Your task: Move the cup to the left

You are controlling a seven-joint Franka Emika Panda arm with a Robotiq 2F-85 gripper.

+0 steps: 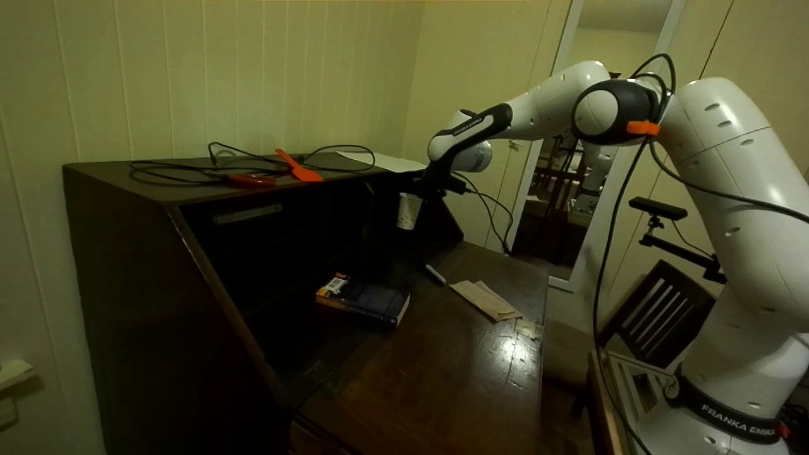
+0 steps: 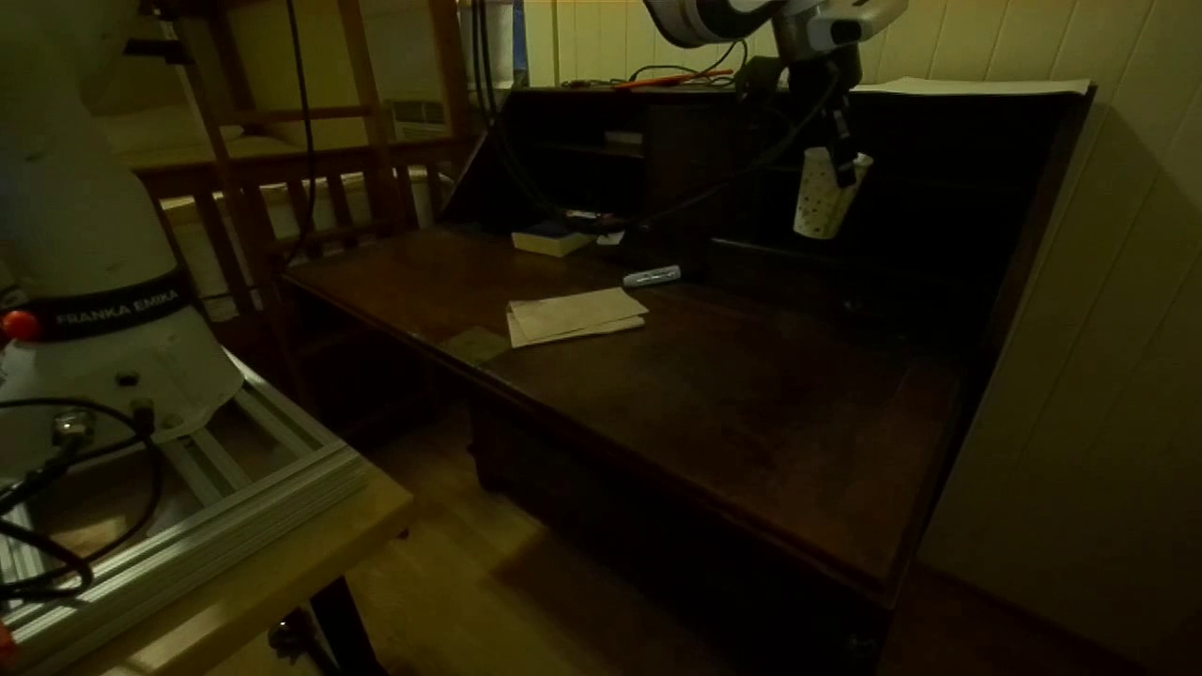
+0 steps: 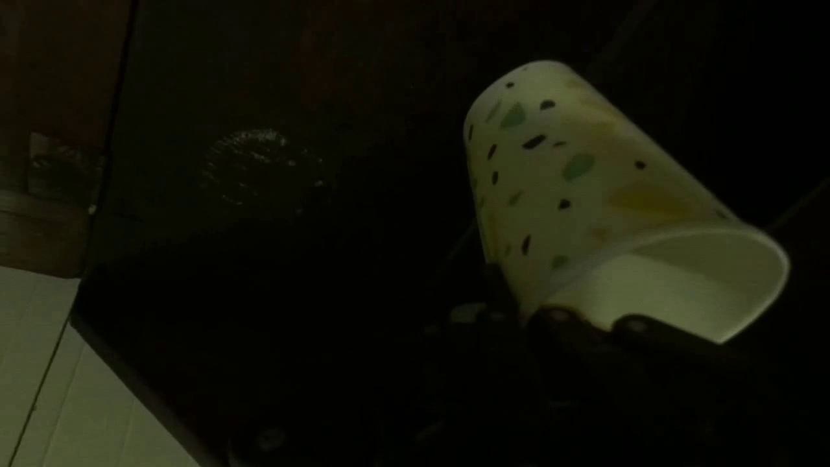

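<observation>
In an exterior view we see the arm (image 1: 746, 164) standing on its base (image 1: 671, 424), well apart from the cup (image 1: 409, 213), with its elbow (image 1: 597, 114) bent higher than the cup. From there the forearm (image 1: 556, 98) slopes down toward the cup, and we find the wrist (image 1: 473, 157) above it. The gripper (image 2: 847, 178) points downward at a slant, its fingers (image 2: 843, 155) clamped high on the cup; in the wrist view we cannot tell how each one lies.
</observation>
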